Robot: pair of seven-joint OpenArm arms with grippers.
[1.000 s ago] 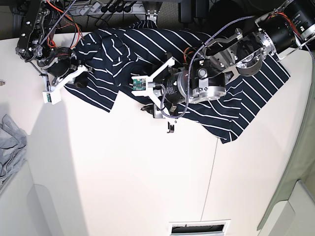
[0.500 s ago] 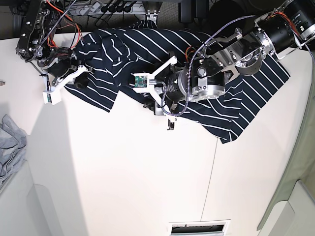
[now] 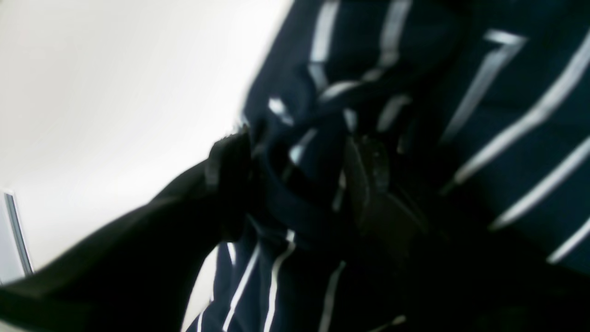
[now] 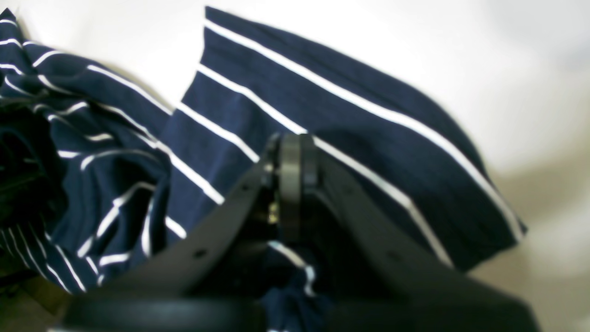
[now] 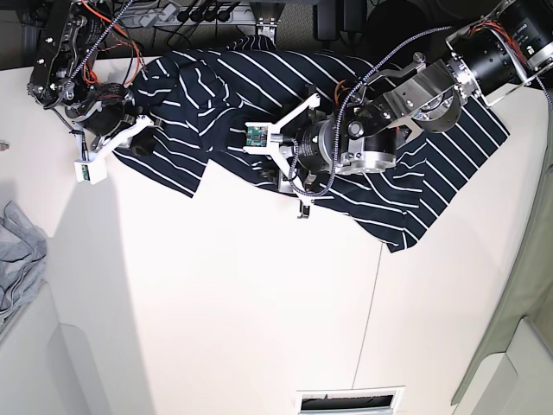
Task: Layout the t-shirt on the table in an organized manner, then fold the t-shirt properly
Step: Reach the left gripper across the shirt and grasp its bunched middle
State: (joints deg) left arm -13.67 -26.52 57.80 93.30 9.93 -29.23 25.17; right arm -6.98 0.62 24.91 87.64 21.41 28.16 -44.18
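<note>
Laying out: my right gripper (image 4: 295, 184) hovers shut over the shirt (image 5: 259, 78); left gripper (image 3: 295, 184) gapes astride its hem, should clamp.

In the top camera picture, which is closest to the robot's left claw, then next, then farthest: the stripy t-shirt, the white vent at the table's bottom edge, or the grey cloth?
From the left gripper:
1. t-shirt, right under it.
2. white vent, at the table's bottom edge.
3. grey cloth, at the picture's left edge.

Grey garment (image 5: 19, 259) at one edge, cables (image 5: 186, 13) behind, possibly a vent (image 5: 350, 400)
</note>
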